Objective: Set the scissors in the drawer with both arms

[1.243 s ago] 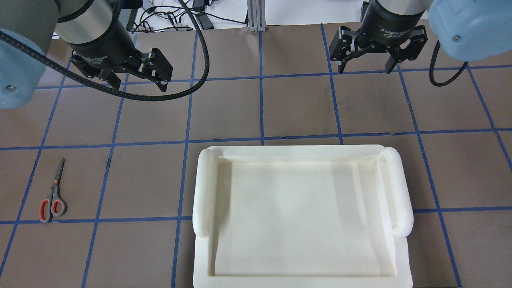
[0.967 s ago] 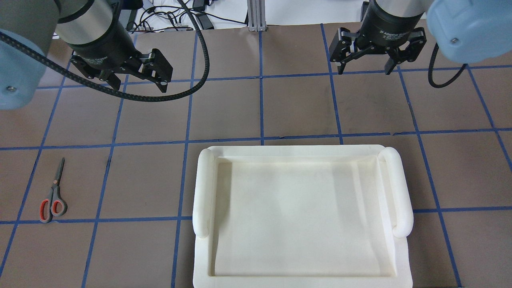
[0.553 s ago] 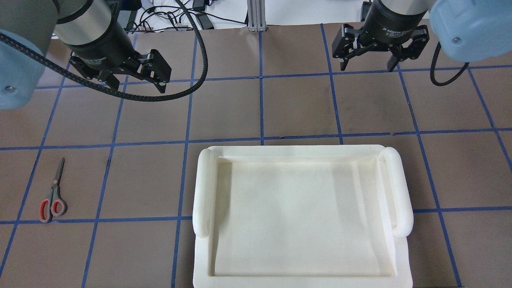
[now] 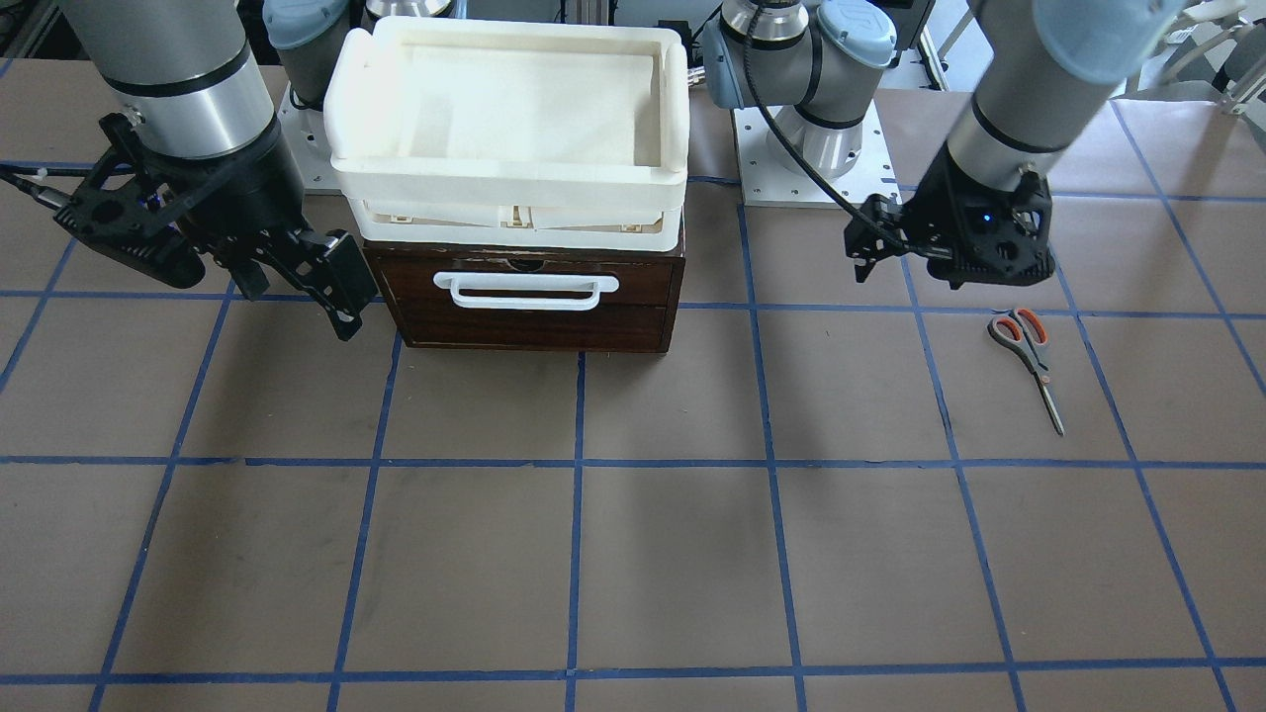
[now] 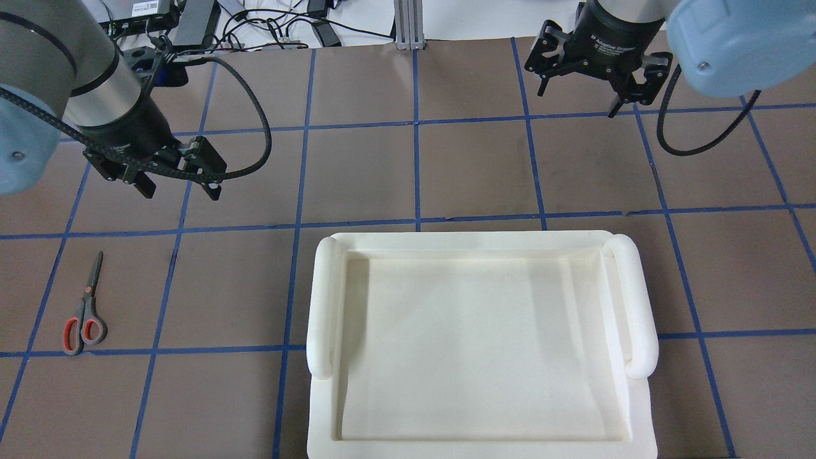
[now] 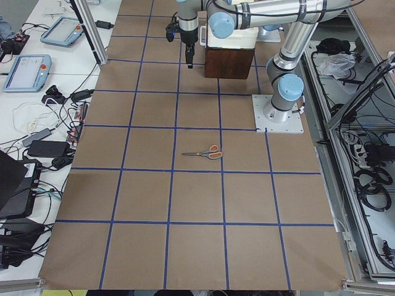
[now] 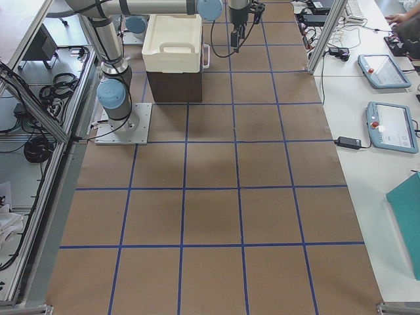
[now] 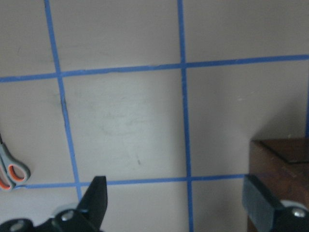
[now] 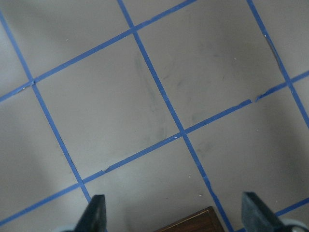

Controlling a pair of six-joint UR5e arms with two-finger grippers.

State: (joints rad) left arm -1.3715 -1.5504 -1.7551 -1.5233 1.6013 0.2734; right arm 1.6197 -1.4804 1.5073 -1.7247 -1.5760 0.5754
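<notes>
The scissors lie flat on the table at my left, grey handles with orange-red lining toward me; they also show in the front view and at the left wrist view's edge. The dark wooden drawer is shut, its white bar handle facing away from me. My left gripper is open and empty, above the table to the right of the scissors. My right gripper is open and empty, in the air beyond the box's right side.
A white plastic tray sits on top of the wooden box and hides it from overhead. The brown table carries a blue tape grid. Cables and devices lie past the far edge. A box corner shows in the left wrist view.
My left gripper has moved toward me and leftward, closer to the scissors. My right gripper has shifted slightly away and turned a little. Scissors and tray have not moved.
</notes>
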